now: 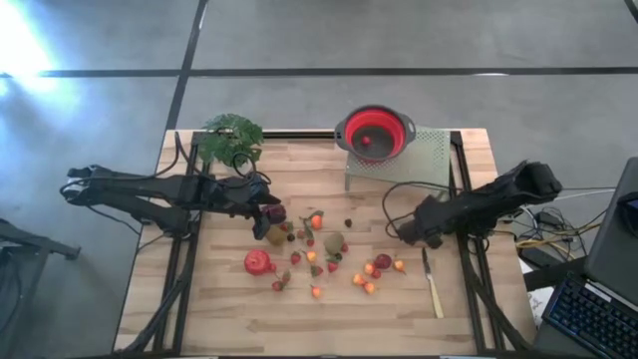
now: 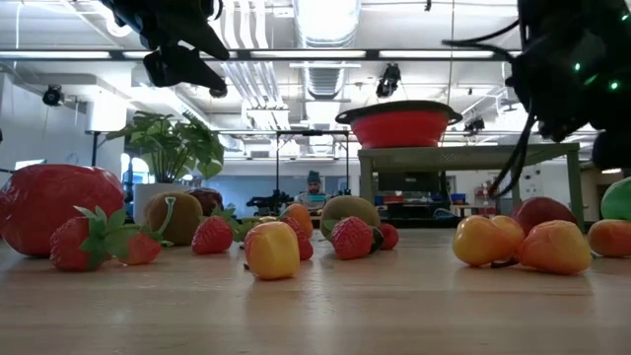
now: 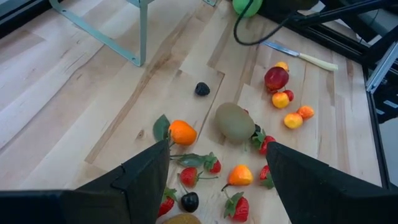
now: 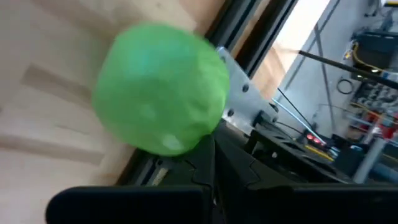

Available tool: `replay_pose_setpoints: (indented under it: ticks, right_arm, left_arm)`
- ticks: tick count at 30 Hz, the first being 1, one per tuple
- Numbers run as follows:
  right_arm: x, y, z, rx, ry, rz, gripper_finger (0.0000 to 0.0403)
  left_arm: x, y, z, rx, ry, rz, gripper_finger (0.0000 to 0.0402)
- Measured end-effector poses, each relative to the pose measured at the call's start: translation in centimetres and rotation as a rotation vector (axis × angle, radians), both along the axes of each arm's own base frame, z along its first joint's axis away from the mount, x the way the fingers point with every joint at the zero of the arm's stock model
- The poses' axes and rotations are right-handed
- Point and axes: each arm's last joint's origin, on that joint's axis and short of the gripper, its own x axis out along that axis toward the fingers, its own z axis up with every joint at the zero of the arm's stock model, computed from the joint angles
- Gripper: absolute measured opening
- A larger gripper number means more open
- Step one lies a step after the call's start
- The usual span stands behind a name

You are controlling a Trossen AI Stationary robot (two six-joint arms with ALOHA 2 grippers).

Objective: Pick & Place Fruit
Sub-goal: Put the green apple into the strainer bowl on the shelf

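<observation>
Lying scattered, small glossy toy fruit (image 1: 317,255)

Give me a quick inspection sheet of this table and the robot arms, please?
Surface: wooden table, pale planks.
Job's things: toy fruit scattered mid-table, among them a big red pomegranate and a kiwi; one red piece lies in the red colander on a metal stand.
Clutter: knife, potted plant.
Grippers: left gripper open above the fruit; right gripper shut near a green fruit.
Cables: black cable looping by the right arm.
Surroundings: keyboard, grey floor.
</observation>
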Motion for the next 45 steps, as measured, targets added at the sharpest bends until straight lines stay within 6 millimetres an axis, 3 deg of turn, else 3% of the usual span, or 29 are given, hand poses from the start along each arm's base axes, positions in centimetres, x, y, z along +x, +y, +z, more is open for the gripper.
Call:
replay_pose_setpoints:
  ticks: [4, 7, 11, 16, 20, 27, 31, 34, 37, 45]
  right_arm:
    - [1.5, 1.1, -0.7, 0.129, -0.088, 0.038, 0.0008]
    - [2.8, 2.9, 0.5, 0.180, -0.200, 0.099, 0.0008]
    - [2.7, 4.5, 3.8, 0.028, -0.198, 0.141, 0.0008]
    - [3.0, 4.6, 5.5, -0.113, -0.348, 0.214, 0.0008]
    - [2.9, 3.4, 4.6, -0.245, -0.365, 0.209, 0.0008]
    - [1.7, 0.8, 1.2, -0.309, -0.281, 0.121, 0.0008]
    - [0.7, 0.1, -0.2, -0.250, -0.194, 0.069, 0.0008]
    - [0.9, 0.8, -0.9, -0.132, -0.248, 0.101, 0.0008]
    - [1.5, 2.0, -0.4, -0.066, -0.359, 0.159, 0.0008]
    - [1.5, 3.0, 2.0, -0.147, -0.458, 0.206, 0.0008]
  left_arm:
    - [0.0, 0.0, 0.0, 0.000, 0.000, 0.000, 0.0273]
    - [0.0, 0.0, 0.0, 0.000, 0.000, 0.000, 0.0273]
    - [0.0, 0.0, 0.0, 0.000, 0.000, 0.000, 0.0273]
    - [0.0, 0.0, 0.0, 0.000, 0.002, 0.000, 0.0273]
    - [0.0, 0.0, 0.0, 0.000, 0.001, 0.000, 0.0273]
    - [0.0, 0.0, 0.0, 0.000, 0.002, 0.000, 0.0273]
    - [0.0, 0.0, 0.0, 0.000, 0.001, 0.000, 0.0273]
    - [0.0, 0.0, 0.0, 0.000, 0.001, 0.000, 0.0273]
    - [0.0, 0.0, 0.0, 0.000, 0.001, 0.000, 0.0273]
    - [0.0, 0.0, 0.0, 0.000, 0.001, 0.000, 0.0273]
